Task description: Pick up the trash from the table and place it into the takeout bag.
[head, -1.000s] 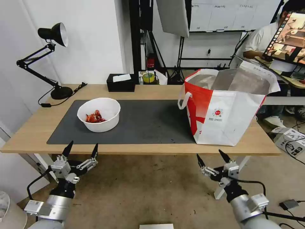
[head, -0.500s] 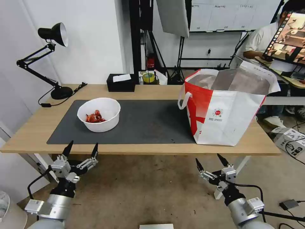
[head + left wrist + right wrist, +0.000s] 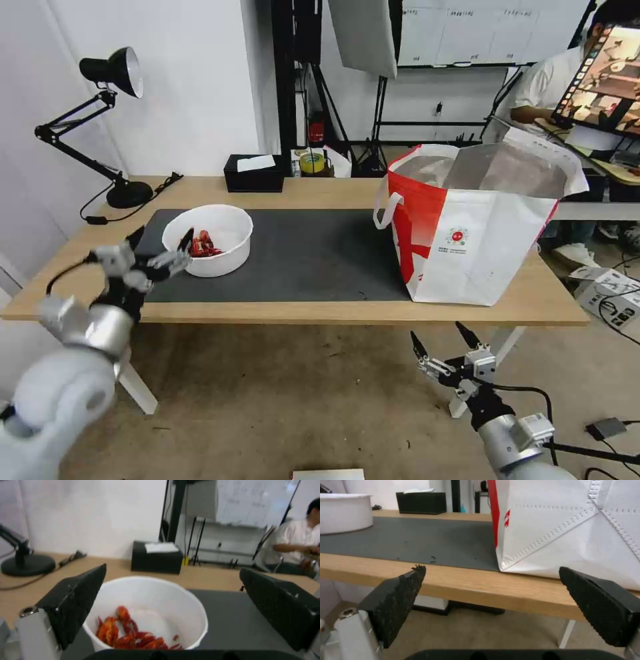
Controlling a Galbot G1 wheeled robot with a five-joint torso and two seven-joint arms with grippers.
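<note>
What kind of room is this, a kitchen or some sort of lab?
Most likely a lab or recording studio, not a kitchen: a whiteboard hangs behind, a softbox light stands on a stand, and a monitor sits nearby.

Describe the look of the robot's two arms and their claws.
Both arms are rounded silver-grey tubes with small white tags at the wrist. The left claw and right claw each have two black pointed fingers with ribbed inner faces, on silver metal mounts. Black cables loop beside each wrist.

— What's on the light-wood table (image 3: 320, 192)?
— A dark grey mat (image 3: 307, 257) bearing a white bowl (image 3: 220, 248), a takeout bag (image 3: 467, 227) overlapping it, a black tissue box (image 3: 253, 175), a desk lamp (image 3: 123, 190).
</note>
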